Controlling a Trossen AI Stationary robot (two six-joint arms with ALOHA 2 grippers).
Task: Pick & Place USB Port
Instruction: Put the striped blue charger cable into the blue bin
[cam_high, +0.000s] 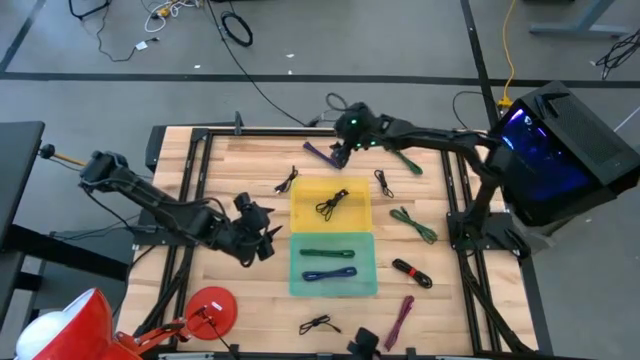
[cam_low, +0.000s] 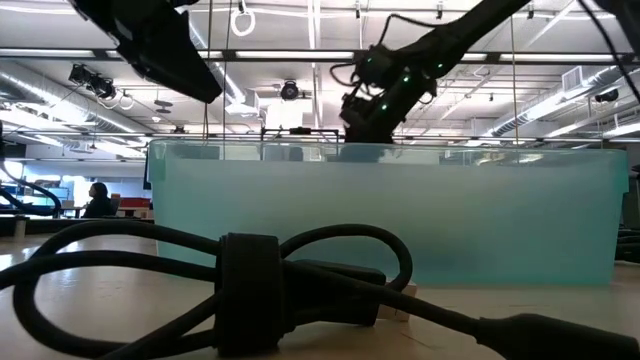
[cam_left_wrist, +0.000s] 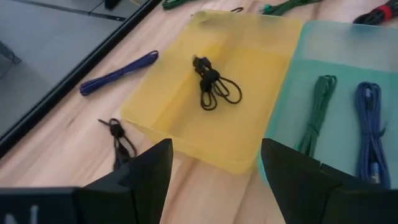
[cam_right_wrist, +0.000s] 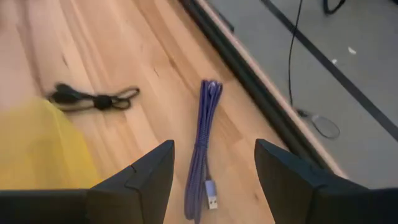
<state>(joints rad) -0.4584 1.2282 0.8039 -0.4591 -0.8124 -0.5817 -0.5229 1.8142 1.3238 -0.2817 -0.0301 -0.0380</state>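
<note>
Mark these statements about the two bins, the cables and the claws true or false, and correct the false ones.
1. The yellow bin holds one black cable. True.
2. The teal bin is empty. False: a green cable and a blue cable lie in it.
3. The right claw hangs open over a purple cable on the wood. True.
4. The left claw grips a cable. False: it is open, holding nothing.
5. The purple cable lies inside the yellow bin. False: it lies on the table, beside it.

Table (cam_high: 250, 160) viewed from overhead; low view level at tabletop, close behind a black cable (cam_low: 250, 290); yellow tray (cam_left_wrist: 249, 68) shared by overhead and wrist views.
</note>
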